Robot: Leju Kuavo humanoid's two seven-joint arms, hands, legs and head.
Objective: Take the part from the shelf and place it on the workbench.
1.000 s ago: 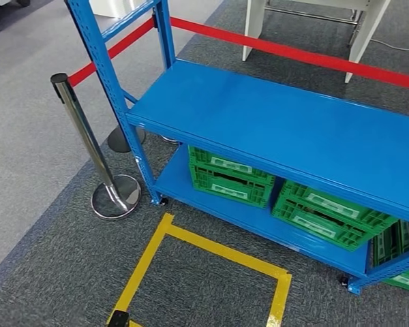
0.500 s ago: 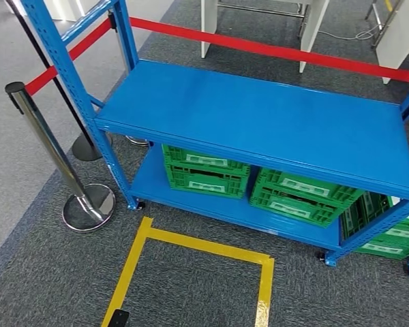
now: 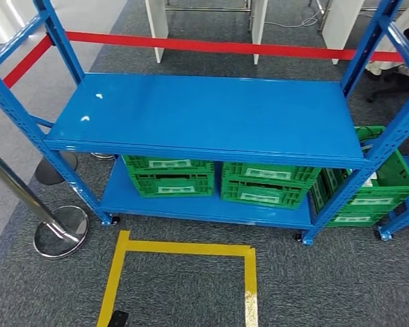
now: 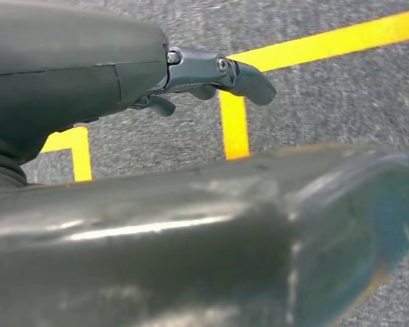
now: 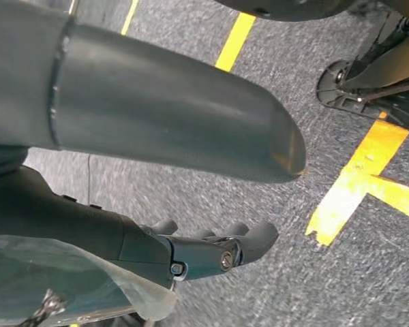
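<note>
both hands hang over grey carpet with yellow tape: the left hand (image 4: 213, 71) and right hand (image 5: 213, 252) hold nothing, fingers loosely apart. blue shelf (image 3: 207, 116) stands ahead, green crates (image 3: 169, 176) on its lower level; i cannot tell where the part is.

The head view is bright and evenly lit from overhead, with small white glints on the blue shelf (image 3: 202, 109) and a sheen on the chrome post base (image 3: 61, 231). Shadows under the shelf are soft. Straight lines bow slightly toward the edges. Both wrist views are dimmer; near dark parts are blurred, and the carpet (image 5: 233, 170) shows motion streaks.
</note>
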